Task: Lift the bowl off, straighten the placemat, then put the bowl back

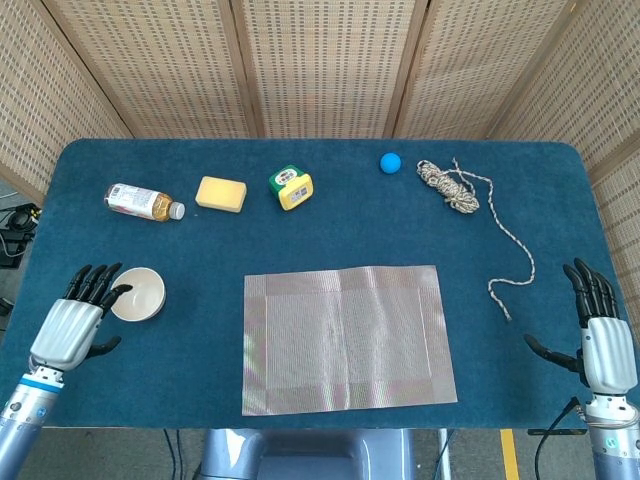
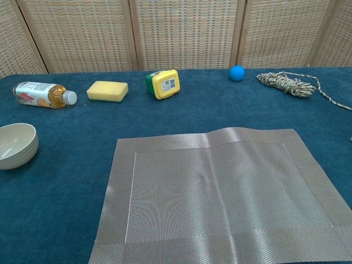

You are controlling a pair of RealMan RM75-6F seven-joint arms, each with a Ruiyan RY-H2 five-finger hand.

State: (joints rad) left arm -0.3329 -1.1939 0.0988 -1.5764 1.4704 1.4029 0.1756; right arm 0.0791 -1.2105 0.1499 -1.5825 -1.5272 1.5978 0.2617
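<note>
Two hands showing in the head view only; left hand (image 1: 72, 322) hovering just left of the bowl (image 1: 137, 294), fingers spread and holding nothing, fingertips near the rim, contact not clear; right hand (image 1: 603, 338) resting open at the worktop's (image 1: 330, 230) right edge, fingers apart, well away from everything. Bowl sitting upright on the bare worktop, left of the mat (image 1: 347, 338) and apart from it; mat lying flat and roughly square to the near edge, one slight ridge running from front to back down its middle. Judging the step in hand as regrasping the bowl for the return; best curling fingers over the rim with the thumb opposing, lifting straight up, carrying level, setting down at mid-mat without dragging the weave. Chest view giving the bowl's side wall and the mat's ridge more plainly, yet showing neither hand; head view alone showing hands and the whole layout.
</note>
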